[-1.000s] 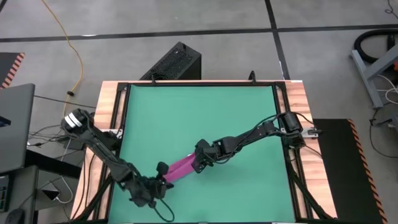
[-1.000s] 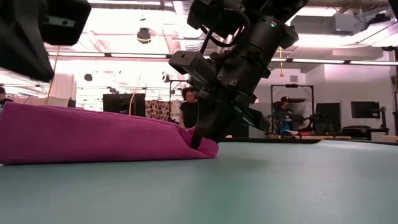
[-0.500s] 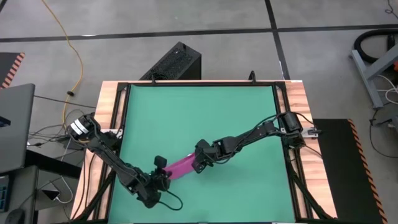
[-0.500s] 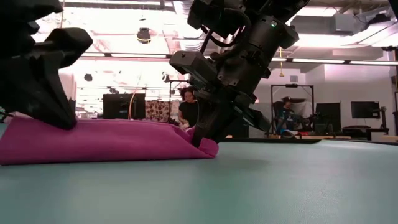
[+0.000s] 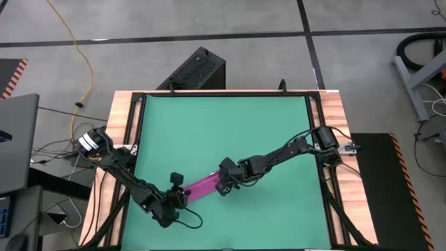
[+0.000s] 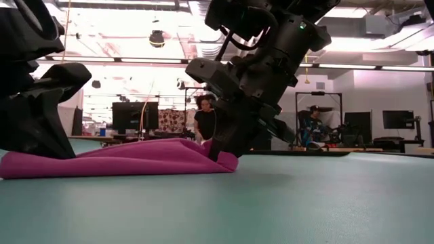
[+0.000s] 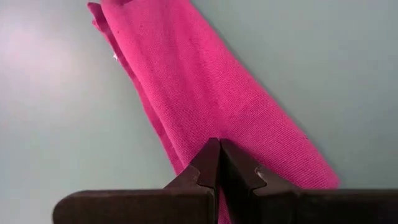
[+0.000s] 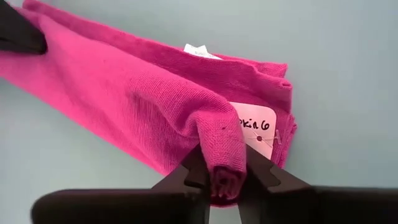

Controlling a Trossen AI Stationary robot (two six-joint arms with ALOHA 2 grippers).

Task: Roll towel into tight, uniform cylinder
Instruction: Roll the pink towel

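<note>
The magenta towel (image 5: 202,187) lies as a long folded strip on the green mat (image 5: 230,132), with a white labelled tag (image 8: 256,129) at its right end. My right gripper (image 5: 224,186) is shut on that end. My left gripper (image 5: 181,193) is shut, with its tips on the towel's other end (image 7: 205,112). In the low view the strip (image 6: 135,158) lies low between both grippers. My left gripper presses its shut fingertips (image 7: 219,149) down on the top of the towel's left end, slanting down from the table's near left. That end lies flat on the mat beneath them (image 6: 41,146). My right gripper pinches a raised fold of the towel's right end (image 8: 222,155) between its two fingers, beside the white tag. The fingers slant down from the table's right. The fold stands up a little while the rest of that end lies on the mat.
The mat sits in a black frame with wooden borders (image 5: 122,118). A black box (image 5: 195,70) stands on the floor beyond the far edge. People and monitors show in the room behind (image 6: 203,122).
My left gripper has come down and moved toward the towel, landing on its left end. That end, which stood thick and high, is now pressed low. My right gripper has stayed at the right end.
</note>
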